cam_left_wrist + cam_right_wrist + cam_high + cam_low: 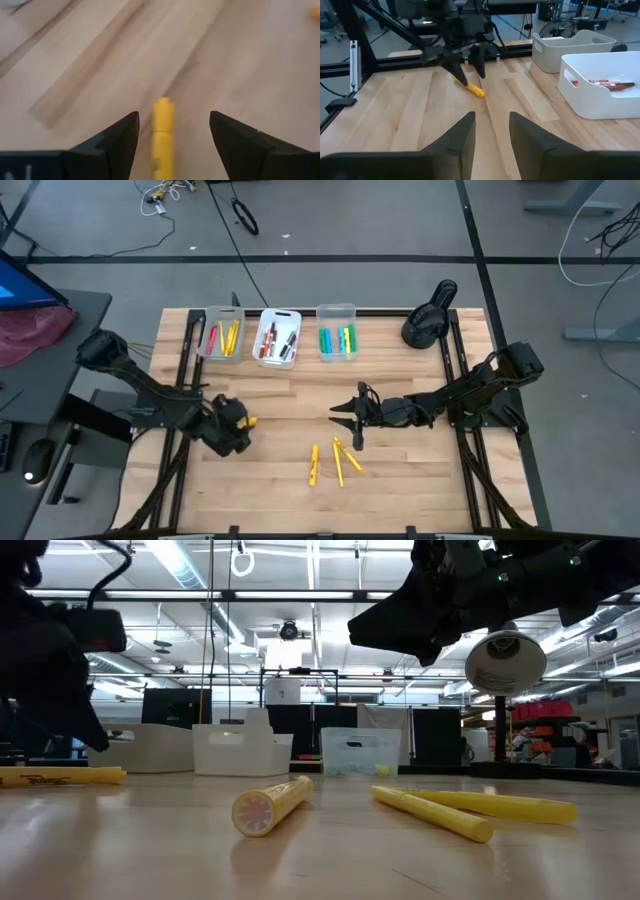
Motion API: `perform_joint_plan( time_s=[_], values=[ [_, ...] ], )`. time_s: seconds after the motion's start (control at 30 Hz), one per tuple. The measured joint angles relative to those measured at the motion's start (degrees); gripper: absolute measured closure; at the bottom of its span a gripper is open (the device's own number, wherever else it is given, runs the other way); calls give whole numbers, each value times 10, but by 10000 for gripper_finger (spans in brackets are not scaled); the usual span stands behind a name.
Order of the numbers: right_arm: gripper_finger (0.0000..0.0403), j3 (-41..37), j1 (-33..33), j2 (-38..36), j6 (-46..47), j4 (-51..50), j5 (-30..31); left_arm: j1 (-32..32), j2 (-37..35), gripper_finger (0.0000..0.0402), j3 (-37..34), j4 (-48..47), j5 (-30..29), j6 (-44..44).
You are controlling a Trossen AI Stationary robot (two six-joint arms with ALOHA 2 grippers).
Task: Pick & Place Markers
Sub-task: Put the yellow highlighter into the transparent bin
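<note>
I look straight down on the whole table (300,430) from overhead, and level across it from tabletop height. My wrist cameras sit close, the left perhaps nearest. Right wrist and overhead share the left gripper (468,68).

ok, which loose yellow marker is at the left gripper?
The lone yellow marker at the table's left, lying between the open fingers of the left gripper. The other three markers lie grouped mid-table, near the right gripper.
</note>
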Motion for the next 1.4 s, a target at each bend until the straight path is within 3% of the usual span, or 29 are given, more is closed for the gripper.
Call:
perform_joint_plan(
  time_s=[0.23, 0.43, 0.6, 0.83, 1.07, 1.2, 1.3, 1.4],
  values=[
    [282, 0, 0, 0, 0, 4, 0, 19, 16, 174, -14, -31, 27, -62],
    [282, 0, 0, 0, -2, 4, 0, 19, 77, 200, -13, -8, 62, -69],
    [282, 0, 0, 0, -1, 4, 0, 18, 118, 238, -12, 28, 40, -70],
    [282, 0, 0, 0, -1, 3, 0, 17, 124, 328, -15, 81, 16, -65],
    [282, 0, 0, 0, 0, 3, 0, 18, 126, 332, -17, 120, -7, -63],
    [282, 0, 0, 0, 3, -2, 0, 27, 126, 332, -16, 236, -66, -28],
    [282, 0, -2, 3, 3, -4, 0, 50, 127, 332, -16, 388, -109, 91],
    [282, 0, -8, 12, 17, -1, 0, 83, 126, 332, -16, 581, -114, 242]
  ],
)
